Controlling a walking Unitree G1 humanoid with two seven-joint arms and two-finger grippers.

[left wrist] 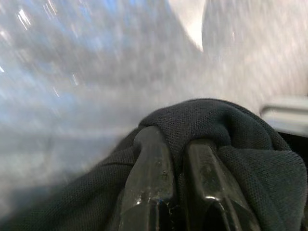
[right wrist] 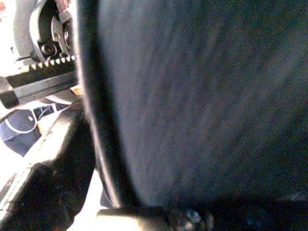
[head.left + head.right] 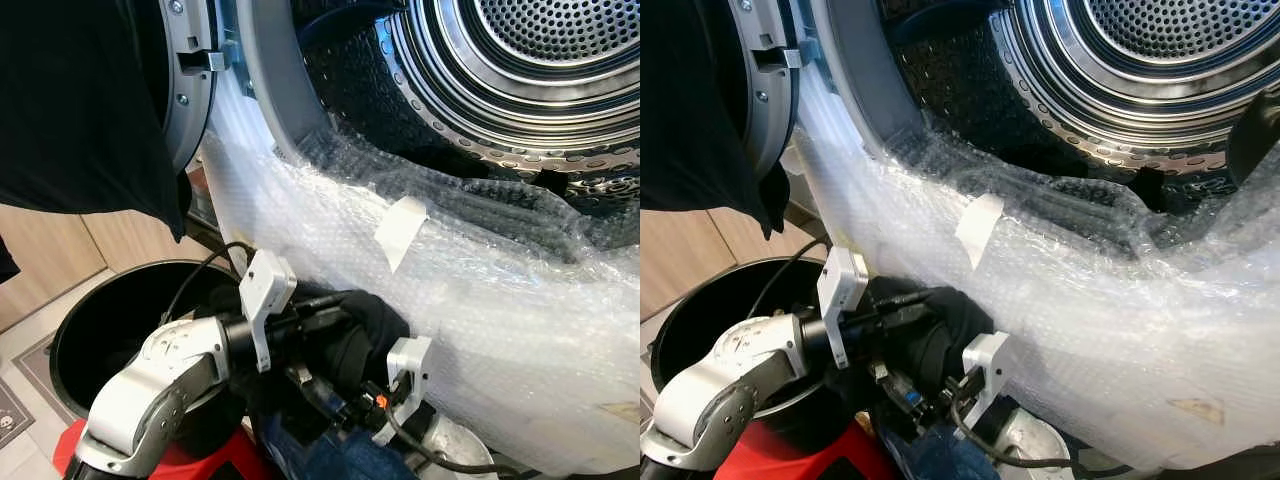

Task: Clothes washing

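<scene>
With my left gripper (image 3: 345, 335) clenched on the black cloth (image 3: 375, 320) below the drum (image 3: 500, 60), I judge lifting comes next; right gripper's state I cannot tell

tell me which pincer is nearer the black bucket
Left. The left pincer, shut on a black garment, sits just past the black bucket rim; the right pincer is lower, further toward the bubble wrap.

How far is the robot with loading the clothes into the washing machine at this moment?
Done: the washer door is open. In hand: the left gripper, jaws shut, holds a black garment against the bubble wrap below the drum. Left: lifting it over the rim into the drum; blue clothing waits below.
</scene>
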